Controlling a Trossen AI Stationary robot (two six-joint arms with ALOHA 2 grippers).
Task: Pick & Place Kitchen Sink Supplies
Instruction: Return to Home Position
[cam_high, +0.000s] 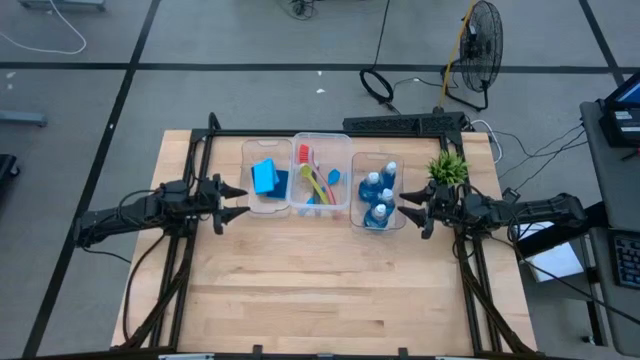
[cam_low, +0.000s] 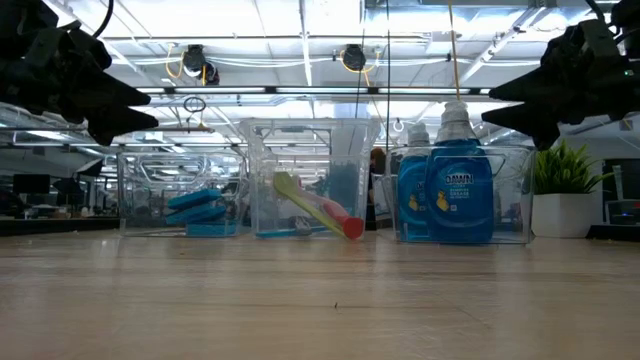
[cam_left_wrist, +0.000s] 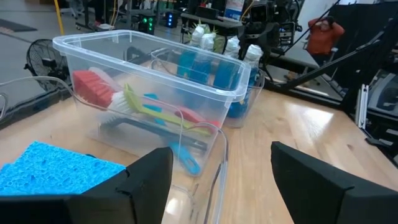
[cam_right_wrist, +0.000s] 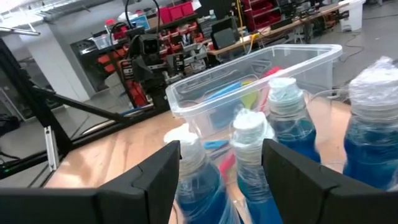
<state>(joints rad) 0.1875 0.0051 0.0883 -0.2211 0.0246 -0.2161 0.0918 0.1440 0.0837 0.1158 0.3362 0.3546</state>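
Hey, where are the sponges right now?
In the high view, the sponges lie in the left bin, beside the middle bin of brushes, with the open left tool just beside that bin.

Clear bins (cam_high: 322, 136) (three abreast) stand beside a small potted plant (cam_high: 447, 167).

Blue bottles (cam_right_wrist: 292, 134) just past parted fingers (cam_right_wrist: 143, 186), clear bin (cam_right_wrist: 249, 65) beyond.

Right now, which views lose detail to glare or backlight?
Low view: bright ceiling lights behind leave the left gripper and right gripper as dark silhouettes. Left wrist view: glints on the clear bin rim. High view: even light on the table.
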